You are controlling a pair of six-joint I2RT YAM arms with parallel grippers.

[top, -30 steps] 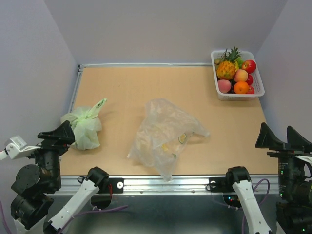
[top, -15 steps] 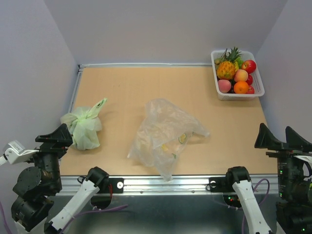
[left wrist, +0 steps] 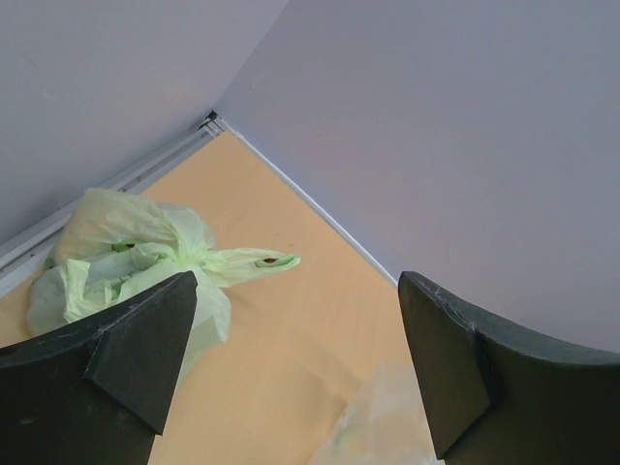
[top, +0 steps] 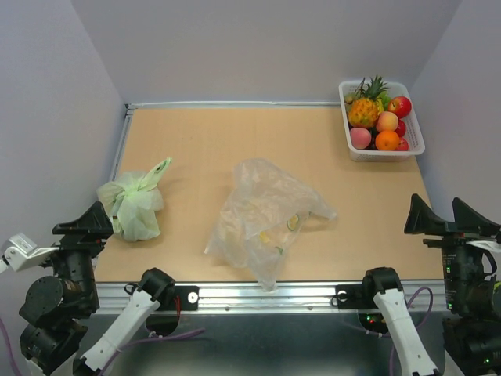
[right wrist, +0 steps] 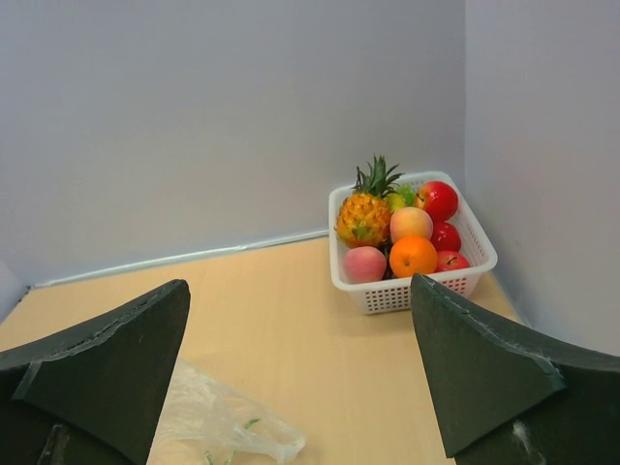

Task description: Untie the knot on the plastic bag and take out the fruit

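Note:
The clear plastic bag [top: 262, 215] lies crumpled and slack on the middle of the table, with a few small yellow-green bits showing through the film. It also shows in the right wrist view [right wrist: 218, 417] and the left wrist view [left wrist: 383, 426]. I can make out no knot on it. The fruit sits in a white basket [top: 345, 117] at the back right: pineapple [top: 363, 111], peach [top: 387, 121], orange [top: 387, 140], red fruit [top: 400, 106]. My left gripper [top: 82, 223] is open and empty at the near left. My right gripper [top: 434, 204] is open and empty at the near right.
A knotted pale green bag [top: 133, 205] lies at the left edge, close in front of the left gripper [left wrist: 295, 281]. The basket [right wrist: 387, 294] stands in the back right corner against the walls, far beyond the right gripper [right wrist: 299, 283]. A metal rail runs along the near table edge.
My left gripper has drawn back towards the near left corner, away from the green bag. My right gripper has shifted slightly left. Both bags and the fruit have not moved.

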